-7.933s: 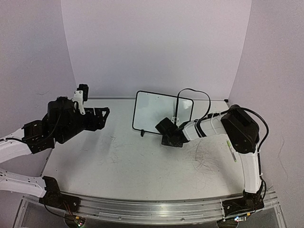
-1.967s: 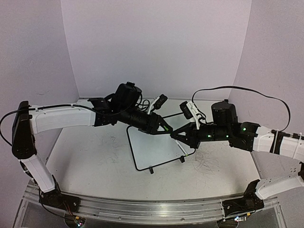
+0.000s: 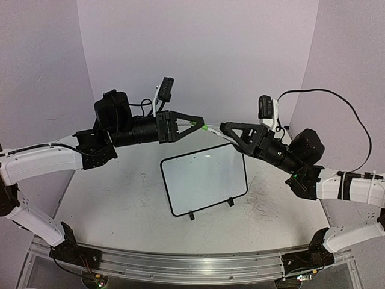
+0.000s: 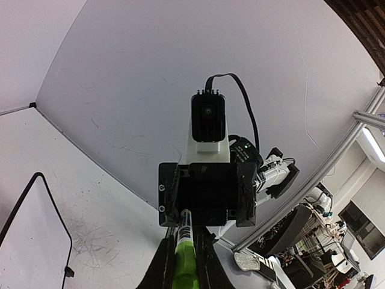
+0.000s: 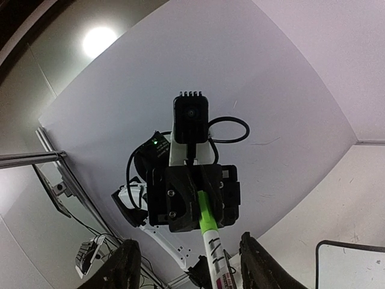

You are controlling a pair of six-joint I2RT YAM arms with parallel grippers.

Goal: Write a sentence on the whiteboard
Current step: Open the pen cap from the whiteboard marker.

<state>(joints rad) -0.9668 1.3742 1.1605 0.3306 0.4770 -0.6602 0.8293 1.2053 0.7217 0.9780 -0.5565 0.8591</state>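
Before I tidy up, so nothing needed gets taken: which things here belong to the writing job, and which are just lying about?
Job: whiteboard; green-and-white marker in the left claw.
Lying about: grey scribbles on the table.

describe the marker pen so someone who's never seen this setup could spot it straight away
Above the scuffed white table, the left pincer and right pincer point at each other, almost meeting. Bridging them in mid-air is the thin white marker pen with a bright green end. Slim and green-tipped, it hangs above the flat black-framed whiteboard.
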